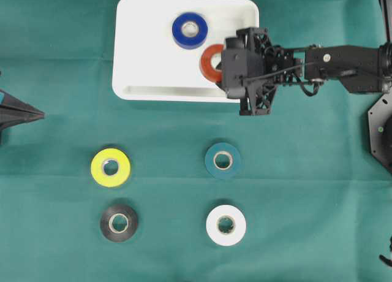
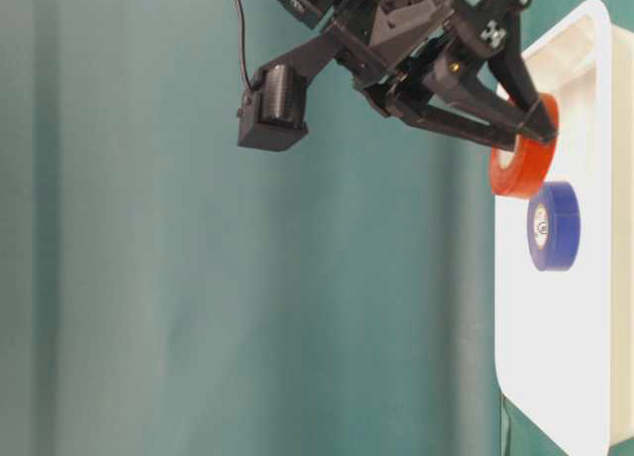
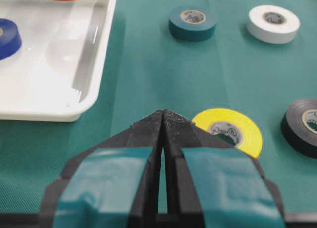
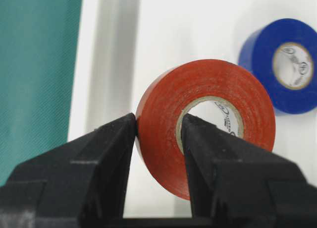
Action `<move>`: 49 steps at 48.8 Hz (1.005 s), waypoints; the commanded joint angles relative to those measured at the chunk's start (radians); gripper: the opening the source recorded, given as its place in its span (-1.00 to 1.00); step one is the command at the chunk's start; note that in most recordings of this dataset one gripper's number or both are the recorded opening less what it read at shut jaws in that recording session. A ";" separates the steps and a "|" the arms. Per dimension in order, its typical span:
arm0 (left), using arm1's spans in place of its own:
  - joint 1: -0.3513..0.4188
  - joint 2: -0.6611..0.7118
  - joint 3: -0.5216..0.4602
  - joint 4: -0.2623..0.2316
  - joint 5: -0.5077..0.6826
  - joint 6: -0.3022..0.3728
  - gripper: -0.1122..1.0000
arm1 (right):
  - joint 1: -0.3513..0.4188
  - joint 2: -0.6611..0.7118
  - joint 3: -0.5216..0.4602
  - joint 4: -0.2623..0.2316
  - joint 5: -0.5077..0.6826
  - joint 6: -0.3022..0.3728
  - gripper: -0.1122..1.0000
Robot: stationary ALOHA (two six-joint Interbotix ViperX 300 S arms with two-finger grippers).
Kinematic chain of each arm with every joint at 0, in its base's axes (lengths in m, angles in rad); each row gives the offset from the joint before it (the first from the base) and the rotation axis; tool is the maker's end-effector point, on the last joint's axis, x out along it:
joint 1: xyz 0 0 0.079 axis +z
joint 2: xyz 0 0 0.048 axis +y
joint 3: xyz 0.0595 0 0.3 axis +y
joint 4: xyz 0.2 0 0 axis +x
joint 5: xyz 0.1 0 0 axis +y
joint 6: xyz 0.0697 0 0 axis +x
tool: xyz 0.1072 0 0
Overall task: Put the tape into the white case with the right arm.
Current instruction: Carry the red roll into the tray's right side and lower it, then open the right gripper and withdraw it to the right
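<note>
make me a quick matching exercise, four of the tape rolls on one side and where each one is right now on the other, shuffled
Things:
1. red tape
2. blue tape
3. yellow tape
4. white tape

Places:
A. lying flat inside the white case
B. on the green cloth, directly right of the black tape
C. pinched through its wall by the right gripper, over the white case
D. on the green cloth, nearest the shut left gripper

Pairs: 1-C, 2-A, 3-D, 4-B

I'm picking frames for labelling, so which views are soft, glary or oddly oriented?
Left wrist view: left gripper blurred up close, glare on the white case. Right wrist view: right gripper soft, red tape fairly sharp. Table-level view: scene looks turned sideways. Overhead view: evenly lit.
</note>
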 commanded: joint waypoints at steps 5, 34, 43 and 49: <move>-0.002 0.008 -0.012 -0.002 -0.009 0.000 -0.79 | -0.006 -0.020 -0.008 0.002 -0.014 0.020 -0.78; -0.002 0.008 -0.012 0.000 -0.011 0.002 -0.79 | -0.006 -0.015 0.020 -0.011 0.049 0.020 0.31; -0.002 0.008 -0.012 -0.002 -0.009 0.002 -0.79 | -0.006 -0.021 0.043 -0.011 0.046 0.020 0.25; -0.002 0.008 -0.012 -0.002 -0.011 0.002 -0.79 | -0.006 -0.049 0.060 -0.011 0.052 0.020 0.25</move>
